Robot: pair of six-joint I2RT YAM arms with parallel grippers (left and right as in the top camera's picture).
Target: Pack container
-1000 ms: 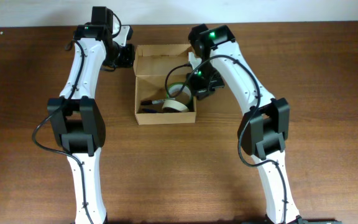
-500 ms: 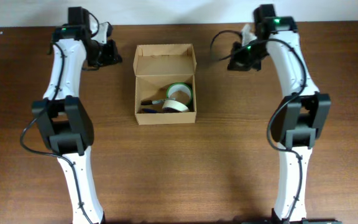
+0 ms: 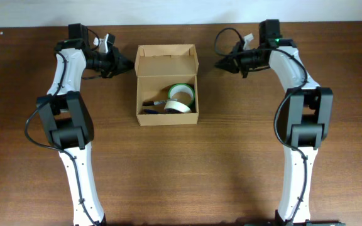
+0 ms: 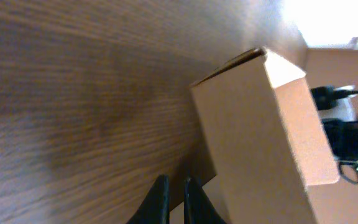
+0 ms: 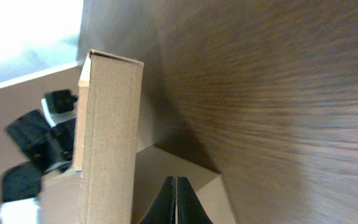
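The box (image 3: 166,119) is sitting open at the middle of the tabletop (image 3: 168,176), its lid (image 3: 166,59) hanging open toward the far side and tape rolls (image 3: 180,99) lying inside. The left jaws and right jaws are flanking the lid, both clenched on nothing. The thin cardboard is probably light and bendy, so pinching the lid's free edge is looking like the safest hold.

Prob. robotics lab, wood table (image 3: 181,182), left arm (image 3: 68,125), right arm (image 3: 303,125), exposed cabling.
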